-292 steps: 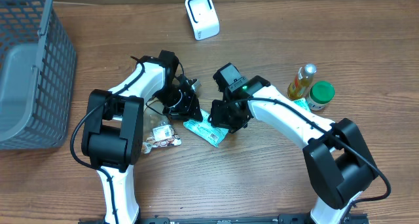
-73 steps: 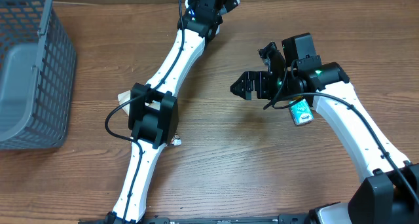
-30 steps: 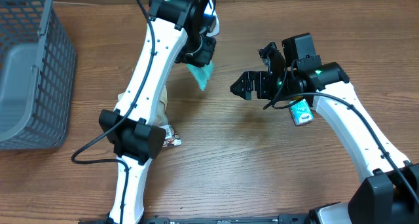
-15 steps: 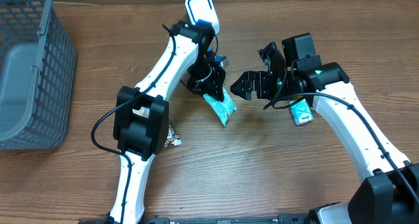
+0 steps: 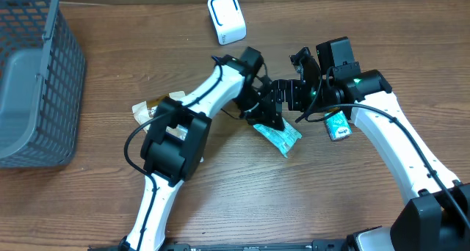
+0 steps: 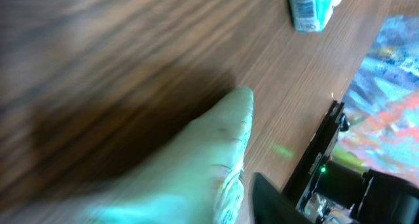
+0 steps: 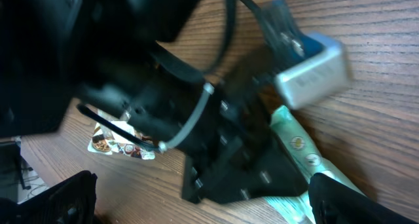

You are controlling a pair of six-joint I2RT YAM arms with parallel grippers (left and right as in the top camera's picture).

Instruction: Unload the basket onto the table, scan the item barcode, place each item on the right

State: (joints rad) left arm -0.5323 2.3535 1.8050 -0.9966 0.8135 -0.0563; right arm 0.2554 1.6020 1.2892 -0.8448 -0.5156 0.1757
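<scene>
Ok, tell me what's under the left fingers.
A teal packet lies on the table there, its lower end showing. Its upper end is covered by the left fingers, so any grip cannot be seen.

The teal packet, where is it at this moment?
In the overhead view the teal packet is near the middle of the table, its upper end under the left gripper. The small teal carton lies to its right.

Overhead looks straight down on table (image 5: pixel 242 199); both wrist views close, oblique, sharing teal packet (image 5: pixel 277 136).
</scene>
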